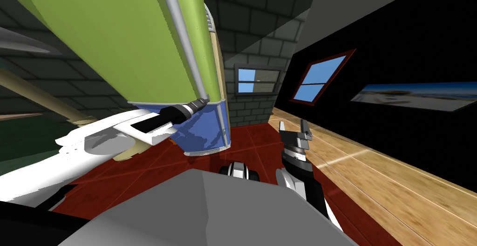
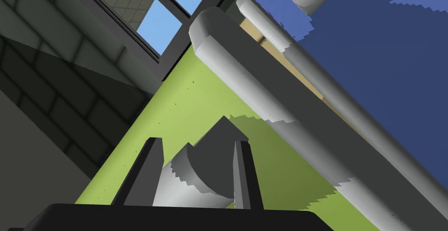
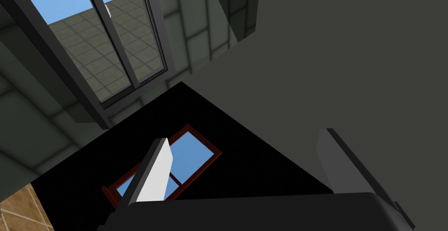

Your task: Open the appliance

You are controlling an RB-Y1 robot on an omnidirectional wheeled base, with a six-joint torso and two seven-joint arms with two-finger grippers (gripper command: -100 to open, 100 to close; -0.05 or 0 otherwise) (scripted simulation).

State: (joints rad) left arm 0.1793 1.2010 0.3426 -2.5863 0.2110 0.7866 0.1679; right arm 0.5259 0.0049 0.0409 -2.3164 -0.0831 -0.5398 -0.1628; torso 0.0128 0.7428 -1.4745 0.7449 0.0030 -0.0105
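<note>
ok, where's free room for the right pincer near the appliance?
Free: red floor between blue lower door and right pincer; wood floor beyond it. Crowded: grey handle on green door, left pincer clamped there.

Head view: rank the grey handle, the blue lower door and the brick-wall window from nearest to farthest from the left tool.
1. Grey handle: the left tool is shut on its lower end.
2. Blue lower door: just below the tool.
3. Brick-wall window: farthest, on the wall behind, to the right.
</note>
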